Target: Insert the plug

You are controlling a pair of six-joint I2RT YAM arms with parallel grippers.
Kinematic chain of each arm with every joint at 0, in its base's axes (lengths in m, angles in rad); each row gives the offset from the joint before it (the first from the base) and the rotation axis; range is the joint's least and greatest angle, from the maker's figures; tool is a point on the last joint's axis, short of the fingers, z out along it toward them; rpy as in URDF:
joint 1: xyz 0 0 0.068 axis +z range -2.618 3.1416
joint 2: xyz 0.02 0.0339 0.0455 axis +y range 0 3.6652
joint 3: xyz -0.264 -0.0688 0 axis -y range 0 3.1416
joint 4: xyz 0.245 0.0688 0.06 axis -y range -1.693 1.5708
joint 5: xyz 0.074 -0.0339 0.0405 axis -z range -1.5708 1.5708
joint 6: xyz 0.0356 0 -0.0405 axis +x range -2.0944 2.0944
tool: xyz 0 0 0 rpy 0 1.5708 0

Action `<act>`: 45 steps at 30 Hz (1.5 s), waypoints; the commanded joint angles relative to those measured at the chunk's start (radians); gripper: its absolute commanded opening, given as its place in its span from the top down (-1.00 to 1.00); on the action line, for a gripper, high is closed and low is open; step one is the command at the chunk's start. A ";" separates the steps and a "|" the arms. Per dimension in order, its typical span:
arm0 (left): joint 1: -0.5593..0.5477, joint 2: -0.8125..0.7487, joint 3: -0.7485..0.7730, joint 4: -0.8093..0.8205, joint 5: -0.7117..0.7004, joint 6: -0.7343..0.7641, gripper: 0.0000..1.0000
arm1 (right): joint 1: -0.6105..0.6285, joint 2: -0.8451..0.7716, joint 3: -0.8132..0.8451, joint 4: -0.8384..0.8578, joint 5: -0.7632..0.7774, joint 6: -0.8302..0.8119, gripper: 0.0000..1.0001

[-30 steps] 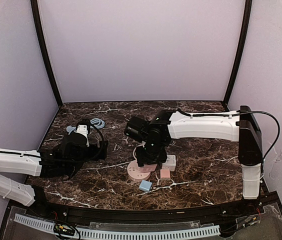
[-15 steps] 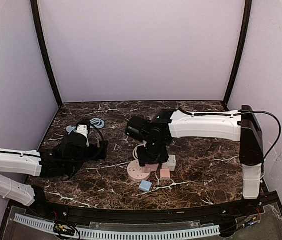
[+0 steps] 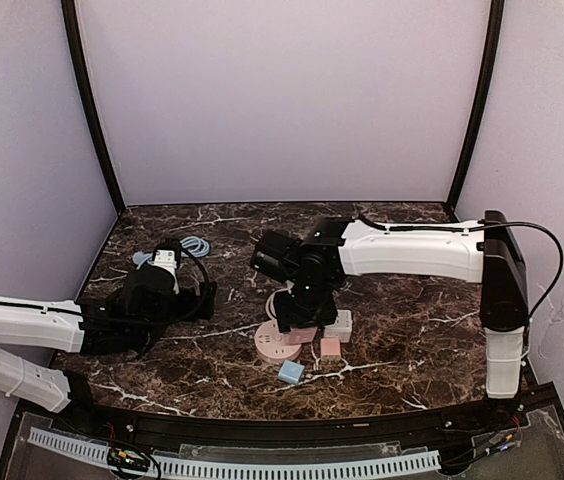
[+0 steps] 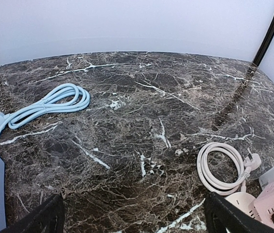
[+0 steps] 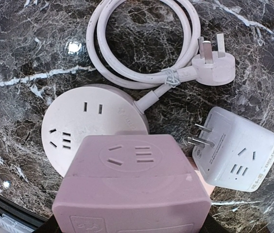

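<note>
One dark marbled table, lilac walls around, left gripper spread wide, right gripper clamped on pink adapter.

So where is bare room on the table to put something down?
Free: between the blue cable and the white cable, and the table's right side, from the white adapter to the right arm's base. Crowded: around the round socket, pink adapter and blue cube.
</note>
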 commanded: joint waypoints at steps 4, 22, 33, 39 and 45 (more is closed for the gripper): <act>0.005 0.003 -0.020 0.004 -0.009 0.008 -0.99 | 0.011 0.014 0.021 0.014 0.006 0.002 1.00; 0.004 0.001 -0.021 0.004 -0.007 0.008 -0.99 | 0.005 0.037 0.009 0.030 0.000 0.012 1.00; 0.005 0.002 -0.022 0.004 -0.004 0.004 -0.99 | 0.008 0.038 0.000 -0.013 0.009 0.096 1.00; 0.005 -0.003 -0.021 0.001 -0.003 0.001 -0.99 | 0.008 0.061 0.020 -0.032 0.005 0.142 1.00; 0.005 -0.005 -0.023 0.001 0.001 -0.001 -0.99 | 0.006 0.108 0.075 -0.065 0.015 0.124 1.00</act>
